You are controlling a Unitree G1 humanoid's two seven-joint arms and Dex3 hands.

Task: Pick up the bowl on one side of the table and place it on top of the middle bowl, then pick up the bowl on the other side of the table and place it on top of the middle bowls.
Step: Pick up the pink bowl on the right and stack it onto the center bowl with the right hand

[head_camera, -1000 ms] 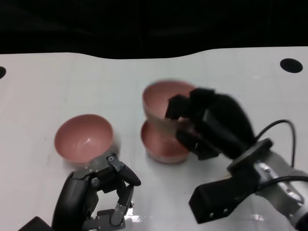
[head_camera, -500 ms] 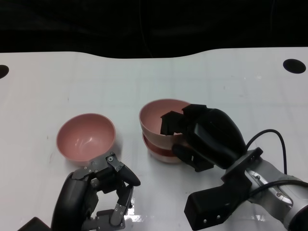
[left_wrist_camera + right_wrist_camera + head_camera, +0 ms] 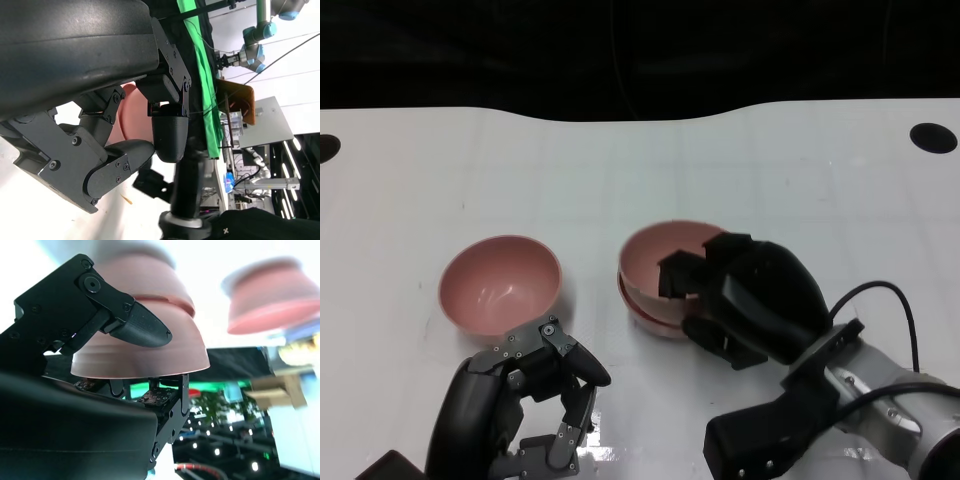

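Likely light, stiff and smooth-walled, so apt to slip: best taken at the rim, fingers inside and thumb outside. Leftmost, resting curled and empty at the table's point(image 3: 410, 180) near edge, left hand point(image 3: 520, 405); just beyond it, lone bowl point(image 3: 501, 284), upright and untouched. Mid-table, stack point(image 3: 660, 285) of two nested bowls, upper one's rim pinched by right hand point(image 3: 745, 295). Nothing between lone bowl and stack but bare top; right forearm point(image 3: 860, 395) and cable point(image 3: 895, 300) crowding the stack's right side.

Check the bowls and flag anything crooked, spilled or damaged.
Nothing stands out. The top bowl sits nested in the middle bowl, gripped by the right hand. The left bowl stands upright, intact and empty.
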